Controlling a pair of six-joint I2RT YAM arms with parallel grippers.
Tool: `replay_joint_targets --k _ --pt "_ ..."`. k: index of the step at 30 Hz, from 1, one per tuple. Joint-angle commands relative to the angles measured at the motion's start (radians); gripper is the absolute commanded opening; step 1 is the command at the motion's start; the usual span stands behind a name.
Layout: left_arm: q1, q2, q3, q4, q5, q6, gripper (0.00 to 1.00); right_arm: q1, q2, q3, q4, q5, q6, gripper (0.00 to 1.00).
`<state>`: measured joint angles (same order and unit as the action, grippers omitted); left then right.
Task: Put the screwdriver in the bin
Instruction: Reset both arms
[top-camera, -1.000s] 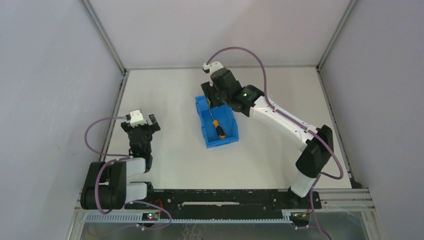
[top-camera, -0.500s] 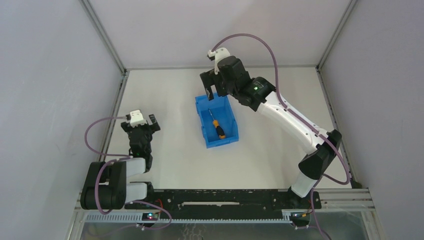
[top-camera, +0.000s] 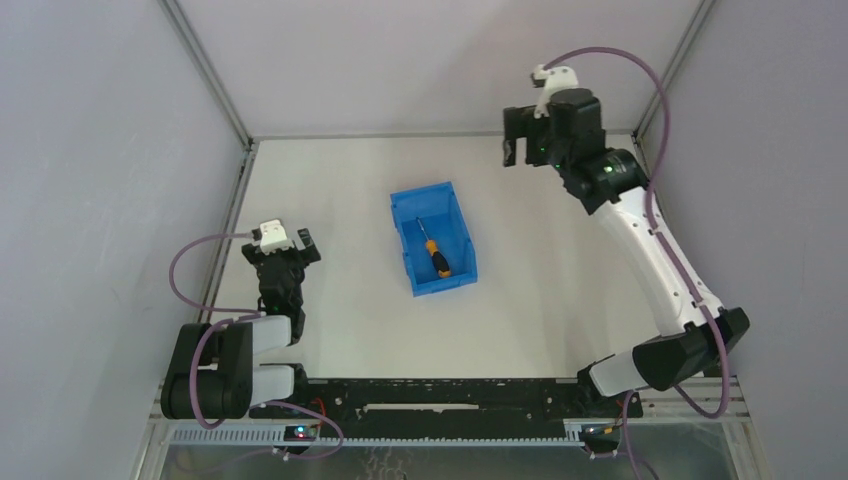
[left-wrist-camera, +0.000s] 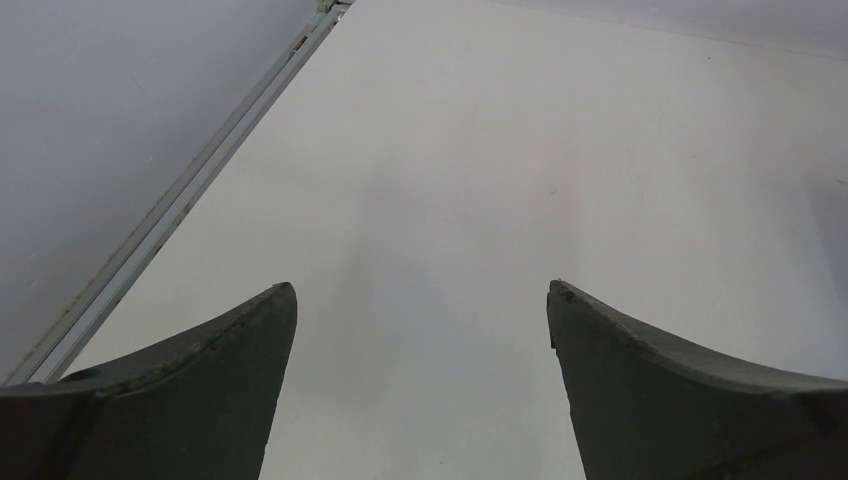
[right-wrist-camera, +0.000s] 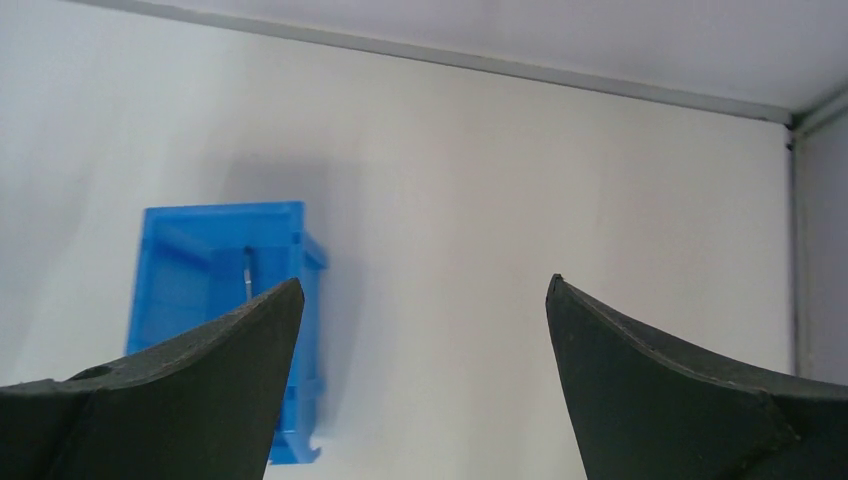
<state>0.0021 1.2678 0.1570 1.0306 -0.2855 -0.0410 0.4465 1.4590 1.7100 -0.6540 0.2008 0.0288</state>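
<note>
Orange-handled screwdriver lies in bin (half-hidden from wrist), right end effector wide.

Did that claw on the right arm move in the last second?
Yes. The right gripper swung from above the far end of the bin off to the right, and now hangs clear of it, jaws open; the bin stayed put.

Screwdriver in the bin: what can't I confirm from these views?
- Right wrist view: only a sliver of the screwdriver shaft shows. Its handle and much of the bin sit behind a finger of the right gripper.
- Top view: the screwdriver's tip is too small to read.
- Left wrist view: bin out of frame; only table shows.
</note>
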Motion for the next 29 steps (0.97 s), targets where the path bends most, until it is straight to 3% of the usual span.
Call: replay_joint_targets --k 1,11,29 --pt "-0.005 -0.007 0.035 0.031 -0.013 0.024 1.00 -0.119 -0.077 -0.059 0.039 -0.068 -0.024 1.00" --pt "-0.005 -0.007 0.035 0.031 -0.013 0.024 1.00 -0.311 -0.161 -0.138 0.076 -0.154 -0.027 1.00" --pt "-0.005 -0.007 0.035 0.031 -0.014 0.024 1.00 -0.325 -0.155 -0.142 0.085 -0.127 -0.066 1.00"
